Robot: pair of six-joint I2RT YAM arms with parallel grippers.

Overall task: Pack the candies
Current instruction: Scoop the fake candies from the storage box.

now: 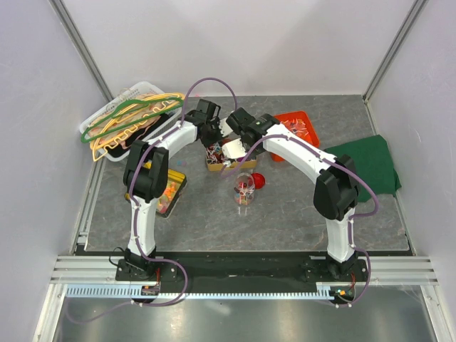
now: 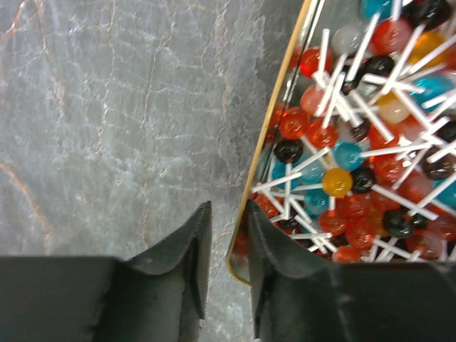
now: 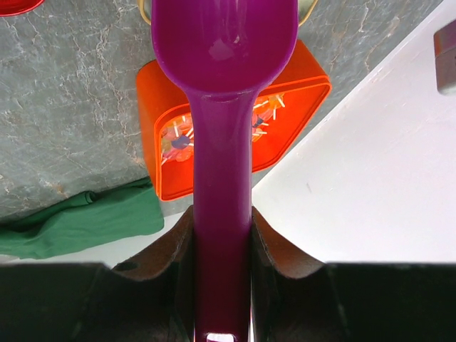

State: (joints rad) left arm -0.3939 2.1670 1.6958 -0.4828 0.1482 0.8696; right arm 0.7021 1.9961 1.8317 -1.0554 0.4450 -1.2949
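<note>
Scoop (image 3: 221,142) clamped in my right gripper (image 3: 221,217), long axis 6–12 o'clock. My left gripper (image 2: 228,210), slightly open, straddles tin rim (image 2: 274,114); candies (image 2: 349,142) at 2 o'clock.

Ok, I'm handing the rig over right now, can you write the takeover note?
Grippers: left gripper is open, jaws astride the rim of the lollipop tray, not clamping it; right gripper is shut on the purple scoop, bowl empty.
Things: lollipops fill that tray; the open jar stands nearer the bases, red lid beside it; a second candy tray lies by the left arm.
Done: jar looks to hold a few pieces.
Left: scoop more in, then probably lid it.
</note>
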